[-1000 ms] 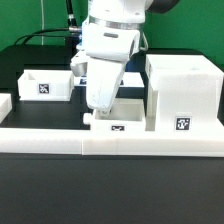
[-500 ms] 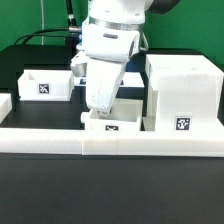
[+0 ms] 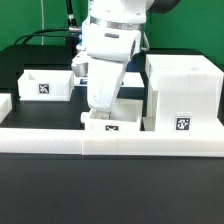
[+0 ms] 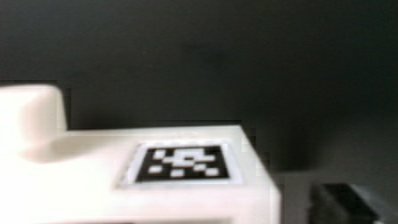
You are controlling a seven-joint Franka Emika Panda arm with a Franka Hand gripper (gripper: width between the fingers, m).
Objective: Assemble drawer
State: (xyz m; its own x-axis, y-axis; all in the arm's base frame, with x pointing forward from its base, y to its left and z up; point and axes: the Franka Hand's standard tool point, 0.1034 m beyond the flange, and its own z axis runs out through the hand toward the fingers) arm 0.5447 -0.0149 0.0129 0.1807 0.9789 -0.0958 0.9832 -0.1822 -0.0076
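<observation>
The drawer's large boxy housing (image 3: 185, 92) stands at the exterior view's right, its tag facing front. One small open-top tray (image 3: 46, 85) sits at the left. The second small tray (image 3: 113, 122) sits just behind the front wall, beside the housing. My gripper (image 3: 104, 113) reaches straight down onto this tray, and its fingertips are hidden at the tray's rim. The wrist view is blurred. It shows the tray's white tagged face (image 4: 187, 165) very close and one dark finger (image 4: 358, 204) beside its edge. The other finger does not show.
A long low white border wall (image 3: 110, 142) runs along the front of the black table. A white piece (image 3: 4, 103) shows at the exterior view's far left edge. Black cables lie at the back left.
</observation>
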